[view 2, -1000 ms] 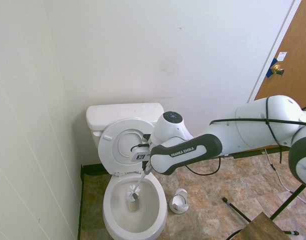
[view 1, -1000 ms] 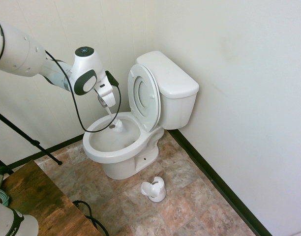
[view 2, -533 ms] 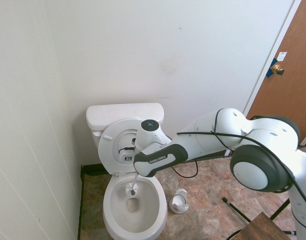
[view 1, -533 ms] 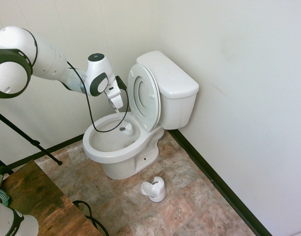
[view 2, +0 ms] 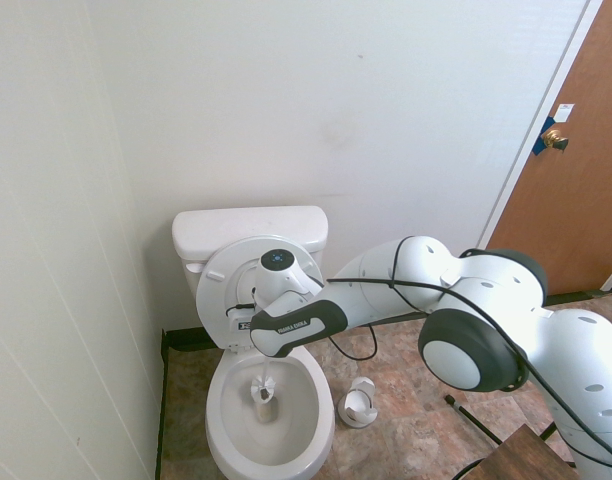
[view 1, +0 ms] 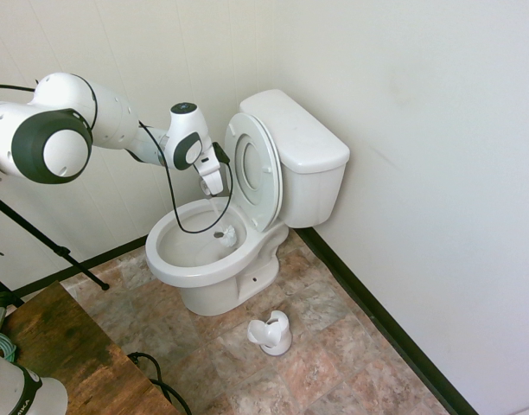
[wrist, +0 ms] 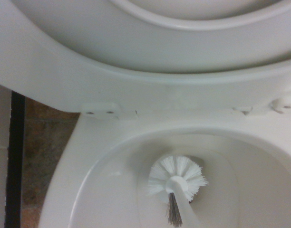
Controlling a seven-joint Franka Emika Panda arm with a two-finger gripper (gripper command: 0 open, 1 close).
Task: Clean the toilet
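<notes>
Bathroom corner: the gripper [view 1: 214, 185], clamped shut on a white toilet brush [view 1: 226, 233], holds the bristle head inside the bowl of the toilet [view 1: 204, 268], near the rear wall under the raised seat [view 1: 254, 169]. Toilet stands w/ its tank against the back wall; 1 brush holder [view 1: 271, 333] sits on the floor beside it. Step in hand, apparently: scrubbing. Next move likely needs the head pressed to the porcelain and swept round the bowl w/o knocking the seat.

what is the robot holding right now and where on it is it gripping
The pincer holds a toilet brush by the top of its handle, with the bristle head down inside the toilet bowl.
</notes>
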